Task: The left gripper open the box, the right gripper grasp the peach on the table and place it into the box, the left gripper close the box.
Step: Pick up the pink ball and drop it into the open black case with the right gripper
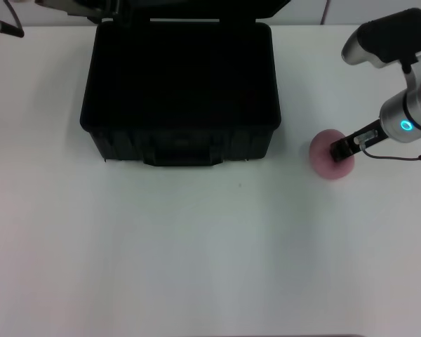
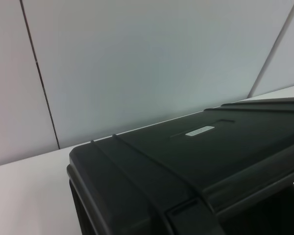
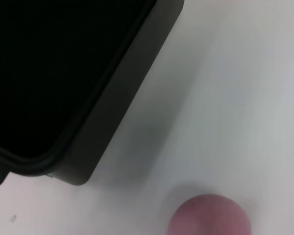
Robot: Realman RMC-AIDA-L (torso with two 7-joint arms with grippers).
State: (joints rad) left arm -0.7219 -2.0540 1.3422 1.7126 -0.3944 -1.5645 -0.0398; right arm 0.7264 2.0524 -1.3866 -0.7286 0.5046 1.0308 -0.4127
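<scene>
Head view: dusty-pink round peach (image 1: 328, 164) under right tool (image 1: 339, 149), grip unclear.

Past the far edge of the surface (image 1: 196, 281) I work over stands a pale wall (image 2: 147, 58) made of flat, plain panels. Thin dark seams divide it. My left wrist camera shows one seam (image 2: 40, 78) running almost upright and a second seam (image 2: 274, 49) slanting. My head camera catches only a strip of that wall, in both far corners. A tiny dark speck (image 1: 240, 185) lies on the white top in front of me. My right wrist camera also shows a small dark mark (image 3: 12, 218) there.
</scene>
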